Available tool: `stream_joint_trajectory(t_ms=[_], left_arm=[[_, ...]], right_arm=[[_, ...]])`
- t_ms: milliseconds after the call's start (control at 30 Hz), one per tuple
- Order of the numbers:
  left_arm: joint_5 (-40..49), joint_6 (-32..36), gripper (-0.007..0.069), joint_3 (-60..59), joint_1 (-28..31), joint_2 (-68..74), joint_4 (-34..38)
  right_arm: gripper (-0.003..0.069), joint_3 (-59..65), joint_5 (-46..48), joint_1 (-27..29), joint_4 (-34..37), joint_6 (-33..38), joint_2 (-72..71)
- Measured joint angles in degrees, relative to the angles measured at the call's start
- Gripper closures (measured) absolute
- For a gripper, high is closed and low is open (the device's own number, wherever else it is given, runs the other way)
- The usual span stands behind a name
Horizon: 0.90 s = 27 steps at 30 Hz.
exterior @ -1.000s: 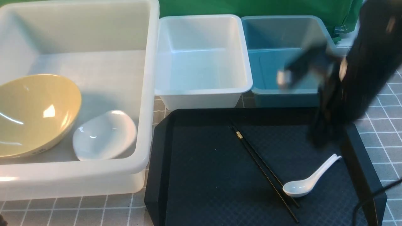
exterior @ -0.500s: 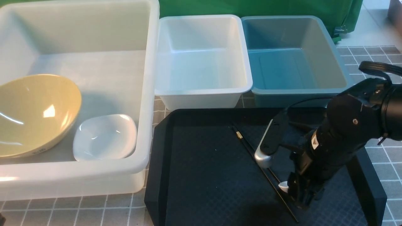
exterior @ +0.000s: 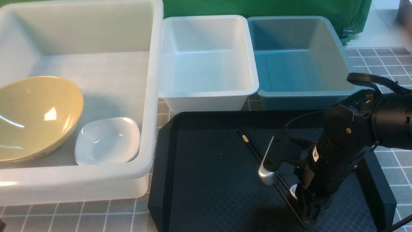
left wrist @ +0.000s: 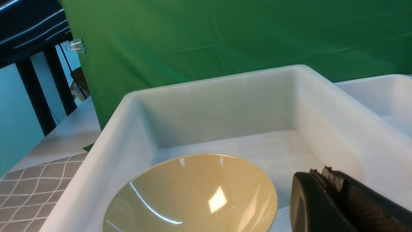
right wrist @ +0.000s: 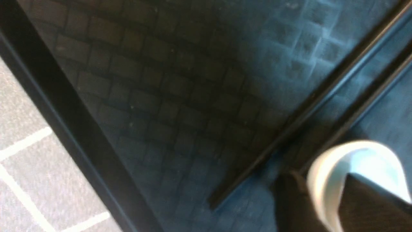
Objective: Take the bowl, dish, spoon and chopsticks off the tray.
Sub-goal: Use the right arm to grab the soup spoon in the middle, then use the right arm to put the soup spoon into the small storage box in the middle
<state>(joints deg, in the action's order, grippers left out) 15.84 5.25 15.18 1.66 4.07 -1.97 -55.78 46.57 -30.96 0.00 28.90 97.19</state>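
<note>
- Spoon: on the near-right floor of the tray, just right of the chopsticks. Only the scoop's tip shows; the handle is hidden under the arm.
- Chopsticks: long axis runs far-left to near-right, passing close beside the scoop.
- Right gripper: the nearer arm, down on the spoon. Its fingers straddle the scoop's wall, one inside and one outside; clamped or only bracketing, cannot tell.
- Left gripper: well apart, on the near side of the large white bin. Nothing seen in it; fully shut.
- Bowl, dish: off the tray, in that bin.
</note>
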Motion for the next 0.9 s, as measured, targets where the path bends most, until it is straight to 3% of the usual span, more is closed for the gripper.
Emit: stream_joint_trajectory(t_ms=[167,300,433,567,767,900], left_arm=[[0.0,0.0,0.0638,0.0,0.0,0.0,0.0],[-0.2,0.0,0.0638,0.0,0.0,0.0,0.0],[-0.2,0.0,0.0638,0.0,0.0,0.0,-0.1],[-0.2,0.0,0.0638,0.0,0.0,0.0,-0.2],[-0.2,0.0,0.0638,0.0,0.0,0.0,-0.2],[-0.2,0.0,0.0638,0.0,0.0,0.0,-0.2]], right_arm=[[0.0576,-4.3,4.1,-0.1,0.0,-0.2,0.0],[0.0581,-13.2,11.1,0.0,0.0,-0.6,0.3],[0.0581,-23.4,10.0,0.0,0.0,1.1,0.6],[0.0581,-33.7,-3.9,0.0,5.8,7.1,2.3],[0.0581,-44.8,-28.9,0.0,20.7,13.4,13.6],[0.0579,-50.4,-31.8,0.1,23.2,11.9,23.2]])
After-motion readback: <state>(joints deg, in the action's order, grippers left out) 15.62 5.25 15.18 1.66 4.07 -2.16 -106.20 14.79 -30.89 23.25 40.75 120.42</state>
